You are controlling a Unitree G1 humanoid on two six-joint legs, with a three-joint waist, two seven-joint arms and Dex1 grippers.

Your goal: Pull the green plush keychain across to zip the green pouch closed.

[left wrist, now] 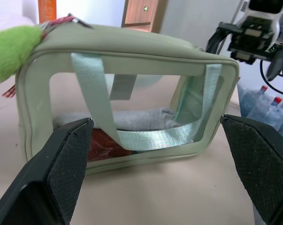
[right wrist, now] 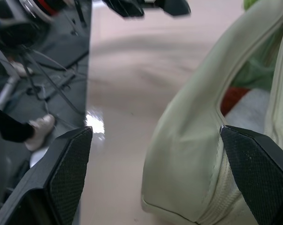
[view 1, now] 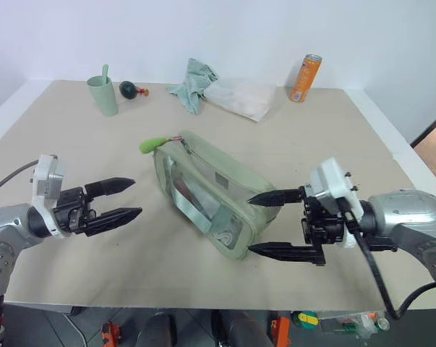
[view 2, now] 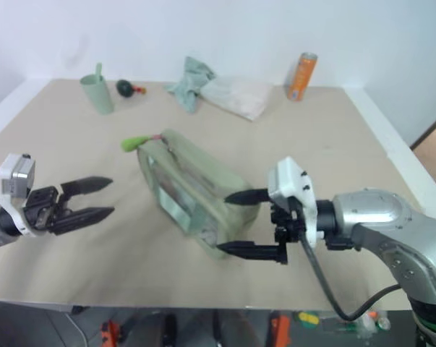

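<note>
Standing by the table, I'd say the green pouch (view 1: pixel 207 194) looks soft and light: pale sage fabric, a clear plastic side panel, a shiny webbing strap (left wrist: pixel 132 136), folded cloth inside. It lies slantwise mid-table, and the zipper looks open at the near end in the right wrist view. The green plush keychain (view 1: pixel 153 144) sticks out from the far-left end, fuzzy lime and squishy. My guess is it'll compress under a pinch, so grab it close to the zipper pull, and the bag will probably slide unless something braces it. The left gripper (view 1: pixel 124 199) hangs beside the pouch with fingers apart, holding nothing. The right gripper (view 1: pixel 275 224) has its fingers spread wide around the near end, not clamped.
</note>
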